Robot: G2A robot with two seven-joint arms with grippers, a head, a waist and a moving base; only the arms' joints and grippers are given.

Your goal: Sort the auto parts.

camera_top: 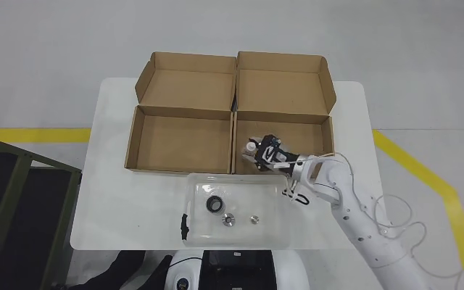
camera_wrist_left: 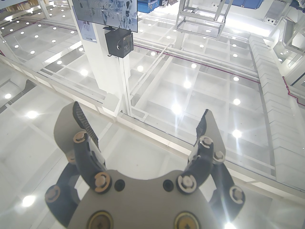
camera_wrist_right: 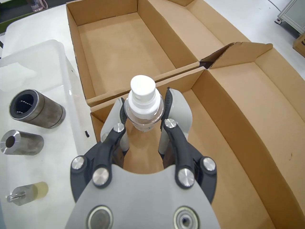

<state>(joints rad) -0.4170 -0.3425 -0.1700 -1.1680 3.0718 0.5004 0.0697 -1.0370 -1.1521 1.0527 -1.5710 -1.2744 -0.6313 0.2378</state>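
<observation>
Nearest the robot, a clear plastic bin (camera_top: 270, 194) sits on the white table (camera_top: 116, 188) with three metal parts lying apart on its floor: a wide sleeve with a dark bore (camera_top: 214, 205), a shorter drilled cylinder (camera_top: 228, 220) and a small pin-like piece (camera_top: 254, 218). A small dark item (camera_top: 185, 226) sits at the bin's left rim, too small to identify. The right arm comes in from the robot's right side, its forearm slanting over the table to the right of the bin. Its wrist is stretched forward, so the right gripper (camera_top: 264, 154) hangs over the near left corner of the right cardboard box (camera_top: 308, 139). In the right wrist view, that gripper (camera_wrist_right: 144, 106) is clamped on the shoulder of a small clear spray bottle (camera_wrist_right: 143, 89), one finger on each side. The bottle's white cap points up. Whether the bottle's base touches the box floor cannot be told. The left cardboard box (camera_top: 177, 141) stands just beside the right one with its brown floor bare. Both boxes have their lid flaps folded open toward the far edge of the table. The left gripper (camera_wrist_left: 141, 110) is turned upward toward the ceiling lights, with its toothed fingers (camera_wrist_left: 83, 120) spread wide and nothing between them.
</observation>
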